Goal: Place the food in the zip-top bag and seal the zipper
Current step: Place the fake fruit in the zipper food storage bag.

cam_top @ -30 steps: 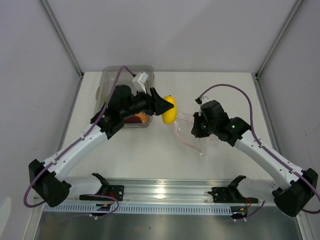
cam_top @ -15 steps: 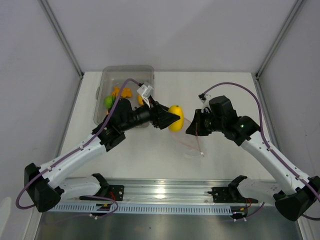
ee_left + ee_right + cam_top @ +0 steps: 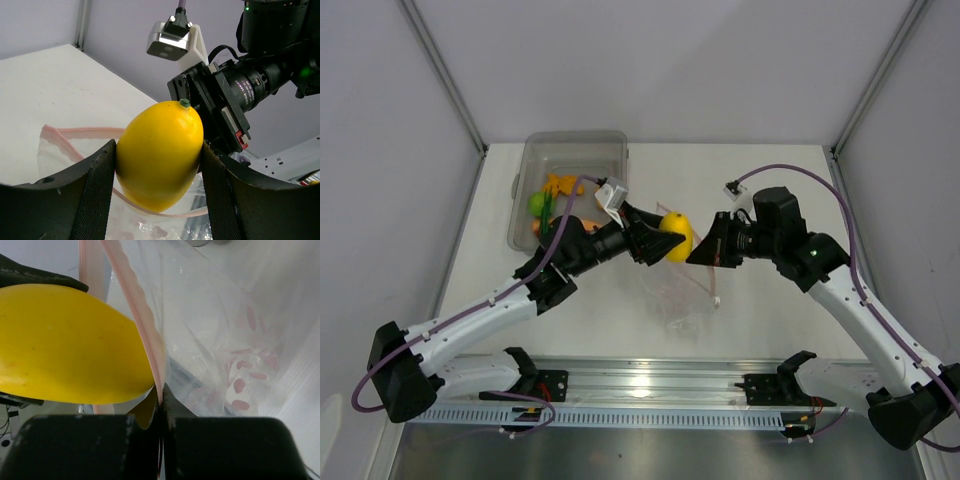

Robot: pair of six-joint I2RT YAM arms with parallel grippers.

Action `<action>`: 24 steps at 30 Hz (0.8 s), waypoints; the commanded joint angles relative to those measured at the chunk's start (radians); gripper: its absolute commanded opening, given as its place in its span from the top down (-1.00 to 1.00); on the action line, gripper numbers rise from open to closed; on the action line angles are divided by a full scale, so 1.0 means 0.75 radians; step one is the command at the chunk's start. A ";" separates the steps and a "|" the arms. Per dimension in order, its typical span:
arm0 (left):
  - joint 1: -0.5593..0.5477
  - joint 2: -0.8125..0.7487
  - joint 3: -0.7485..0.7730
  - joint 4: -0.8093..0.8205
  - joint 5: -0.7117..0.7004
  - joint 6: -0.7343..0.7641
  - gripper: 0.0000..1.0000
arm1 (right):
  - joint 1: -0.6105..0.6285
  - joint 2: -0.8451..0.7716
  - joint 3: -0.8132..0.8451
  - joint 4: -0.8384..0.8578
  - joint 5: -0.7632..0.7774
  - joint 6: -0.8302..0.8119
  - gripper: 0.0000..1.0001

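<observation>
The left gripper [image 3: 665,238], pinching the yellow lemon [image 3: 160,155], is bringing it from the bin [image 3: 575,150] at the table's [image 3: 800,180] far-left corner to the zip-top bag [image 3: 685,295], which the right gripper [image 3: 702,252], pressed together on the zipper [image 3: 145,335], is lifting mid-table, so food 1 is nearing entry.

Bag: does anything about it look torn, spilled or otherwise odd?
Nothing stands out. The right gripper pinches the zipper, the bag hangs crinkled with no tear showing, and the left gripper holds the lemon at its mouth. Other food sits in the bin.
</observation>
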State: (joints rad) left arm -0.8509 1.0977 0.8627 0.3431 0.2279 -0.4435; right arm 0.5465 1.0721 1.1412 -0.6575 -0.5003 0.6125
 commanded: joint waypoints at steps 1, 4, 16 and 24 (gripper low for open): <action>-0.015 -0.005 -0.021 0.150 -0.022 0.078 0.98 | -0.015 -0.037 -0.010 0.114 -0.118 0.073 1.00; -0.015 0.001 -0.027 0.140 -0.016 0.088 0.94 | -0.021 -0.039 -0.014 0.124 -0.133 0.079 1.00; -0.015 0.027 -0.003 -0.001 -0.001 0.104 0.10 | -0.035 -0.061 -0.024 0.114 -0.114 0.079 1.00; -0.015 0.007 -0.011 -0.065 -0.069 0.129 -0.23 | -0.056 -0.084 -0.014 0.083 -0.116 0.065 1.00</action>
State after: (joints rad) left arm -0.8532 1.1198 0.8505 0.3000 0.2043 -0.3824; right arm 0.5137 1.0328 1.1110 -0.6155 -0.5663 0.6609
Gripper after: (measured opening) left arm 0.647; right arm 0.002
